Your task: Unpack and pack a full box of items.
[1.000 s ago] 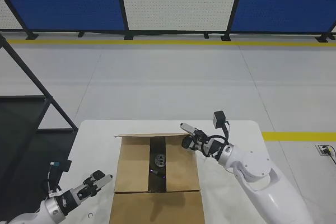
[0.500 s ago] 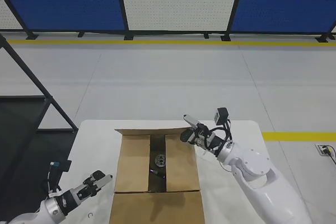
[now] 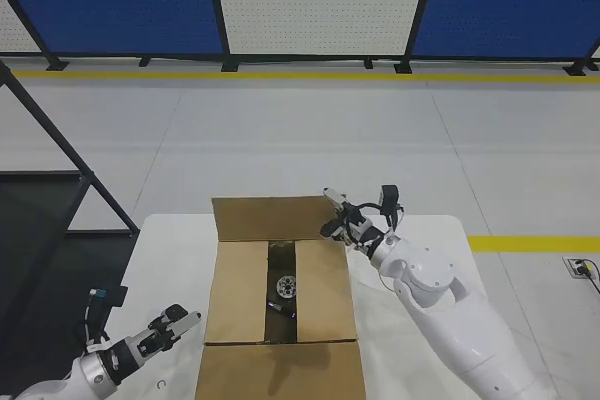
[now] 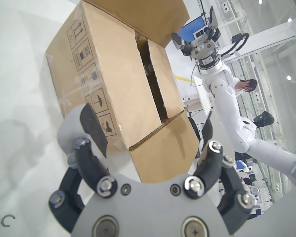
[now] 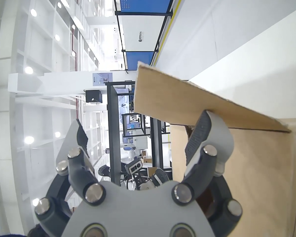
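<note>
Brown cardboard box (image 3: 242, 300) upright on table (image 3: 170, 260). Far flap (image 3: 270, 218) raised; near flap (image 3: 280, 372) folded outward. Side flaps (image 3: 325, 290) lie flat with a narrow gap between them; dark items (image 3: 285, 290) show through it.

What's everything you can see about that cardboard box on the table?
The cardboard box is plain brown corrugated board, standing upright on the white table. Its two long top flaps lie nearly shut, leaving a central slot with dark items inside. The far flap stands raised; one finger of the open right gripper touches its corner. The near flap is folded outward. One side wall carries printed handling symbols.
</note>
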Tool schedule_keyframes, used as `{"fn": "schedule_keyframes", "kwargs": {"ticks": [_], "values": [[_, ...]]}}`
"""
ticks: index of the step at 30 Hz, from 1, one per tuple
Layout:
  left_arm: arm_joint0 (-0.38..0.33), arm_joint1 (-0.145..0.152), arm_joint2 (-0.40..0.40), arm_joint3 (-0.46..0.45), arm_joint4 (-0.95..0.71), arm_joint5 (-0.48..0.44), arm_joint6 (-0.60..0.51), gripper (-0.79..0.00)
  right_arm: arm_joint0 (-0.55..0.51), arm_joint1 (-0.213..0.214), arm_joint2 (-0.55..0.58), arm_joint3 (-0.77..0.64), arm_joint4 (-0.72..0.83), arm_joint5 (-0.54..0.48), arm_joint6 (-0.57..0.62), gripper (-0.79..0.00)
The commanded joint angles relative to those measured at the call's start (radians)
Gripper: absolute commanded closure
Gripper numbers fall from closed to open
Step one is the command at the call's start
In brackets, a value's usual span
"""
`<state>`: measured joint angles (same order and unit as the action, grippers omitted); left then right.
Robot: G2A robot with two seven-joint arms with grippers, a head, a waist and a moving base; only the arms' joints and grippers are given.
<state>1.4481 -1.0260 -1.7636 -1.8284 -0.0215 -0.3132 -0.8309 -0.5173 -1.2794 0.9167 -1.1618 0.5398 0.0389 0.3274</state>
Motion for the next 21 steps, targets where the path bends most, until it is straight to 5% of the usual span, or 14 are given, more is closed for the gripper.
{"fn": "schedule_keyframes", "kwargs": {"ticks": [1, 11, 21], "values": [[0.0, 0.0, 0.0, 0.0, 0.0, 0.0, 0.0, -0.785, 0.013, -0.008, -0.003, 0.027, 0.009, -0.004, -0.011, -0.785], [0.0, 0.0, 0.0, 0.0, 0.0, 0.0, 0.0, -0.785, 0.084, -0.062, -0.038, 0.156, 0.051, -0.001, -0.088, -0.785], [0.0, 0.0, 0.0, 0.0, 0.0, 0.0, 0.0, -0.785, 0.086, -0.064, -0.039, 0.161, 0.052, 0.002, -0.088, -0.785]]}}
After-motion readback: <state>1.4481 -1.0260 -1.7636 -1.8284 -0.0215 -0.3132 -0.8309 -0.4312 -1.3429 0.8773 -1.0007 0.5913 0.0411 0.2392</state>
